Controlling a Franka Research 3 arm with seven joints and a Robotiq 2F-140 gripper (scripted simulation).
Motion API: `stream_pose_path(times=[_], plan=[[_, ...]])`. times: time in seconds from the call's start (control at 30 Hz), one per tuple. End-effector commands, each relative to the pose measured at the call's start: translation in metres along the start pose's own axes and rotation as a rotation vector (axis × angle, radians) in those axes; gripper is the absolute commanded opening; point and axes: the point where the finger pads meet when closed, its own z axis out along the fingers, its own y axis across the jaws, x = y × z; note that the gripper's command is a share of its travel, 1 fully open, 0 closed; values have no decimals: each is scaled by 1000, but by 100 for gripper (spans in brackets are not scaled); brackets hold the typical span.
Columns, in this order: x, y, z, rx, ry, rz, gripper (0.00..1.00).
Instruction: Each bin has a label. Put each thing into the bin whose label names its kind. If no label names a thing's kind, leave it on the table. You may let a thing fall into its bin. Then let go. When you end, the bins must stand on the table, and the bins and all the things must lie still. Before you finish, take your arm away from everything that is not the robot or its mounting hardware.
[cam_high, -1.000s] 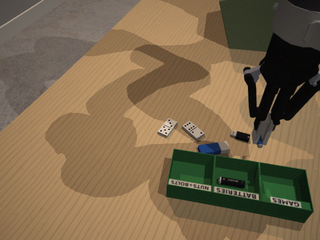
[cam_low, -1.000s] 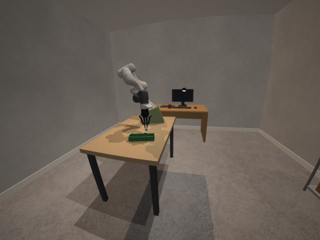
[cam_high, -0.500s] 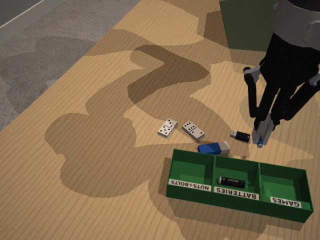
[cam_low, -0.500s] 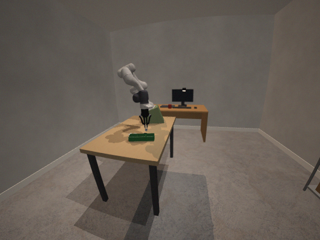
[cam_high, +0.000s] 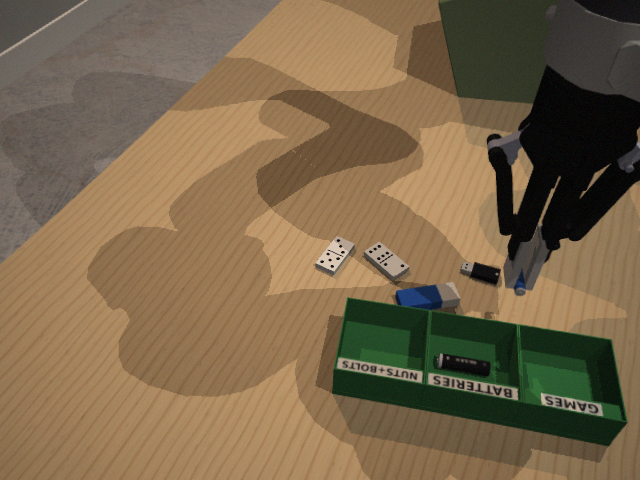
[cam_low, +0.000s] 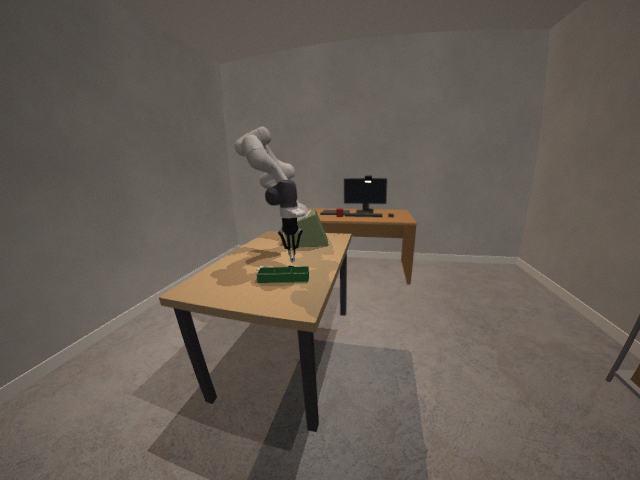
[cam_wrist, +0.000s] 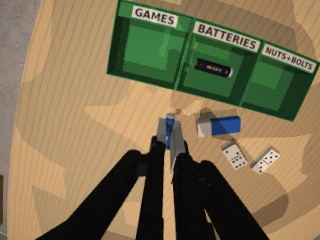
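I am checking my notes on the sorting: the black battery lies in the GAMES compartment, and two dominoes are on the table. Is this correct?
Not quite. The black battery lies in the middle compartment, labelled BATTERIES, not GAMES, of the green bin; the top view shows it. The two dominoes are indeed on the table.
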Motion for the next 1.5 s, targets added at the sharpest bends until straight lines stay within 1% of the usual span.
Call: stream_pose_path(times=[0.0, 0.83, 0.9, 1.03, 1.07, 1.13, 1.2, 1.3, 1.47], plan=[[-1, 0, -1, 0, -2, -2, 3], [-1, 0, -1, 0, -2, -2, 3], [0, 0, -8, 0, -2, -2, 3], [0, 0, -8, 0, -2, -2, 3], [5, 3, -8, 0, -2, -2, 3], [16, 9, -8, 0, -2, 98, 3], [16, 9, -8, 0, -2, 98, 3], [31, 19, -8, 0, -1, 232, 3], [57, 34, -8, 3, 5, 347, 3]])
